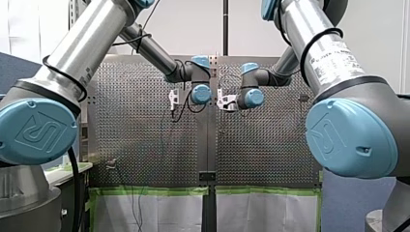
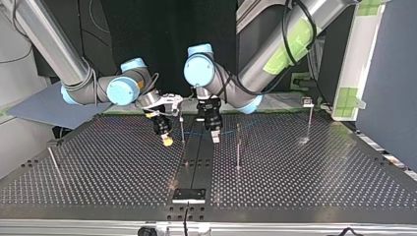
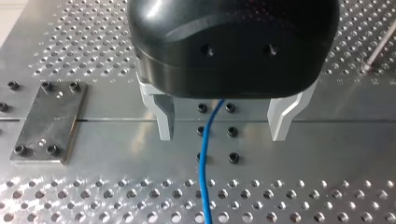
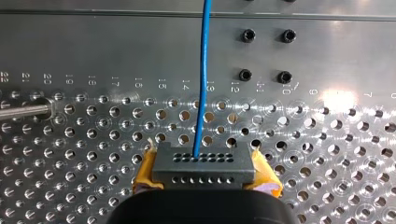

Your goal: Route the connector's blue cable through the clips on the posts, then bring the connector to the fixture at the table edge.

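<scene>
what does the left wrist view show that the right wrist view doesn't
Left wrist only: my left tool open, its fingers apart from the cable that runs between them, and a bolted plate beside it. Right wrist only: the connector clamped between my right tool's yellow pads, the cable leaving one of its holes, and numbers printed on the table. Both: the blue cable, the perforated table, black bolts.

Cable (image 4: 201, 70) leaves the connector (image 4: 204, 164) and passes between my left gripper's (image 3: 223, 135) jaws
</scene>
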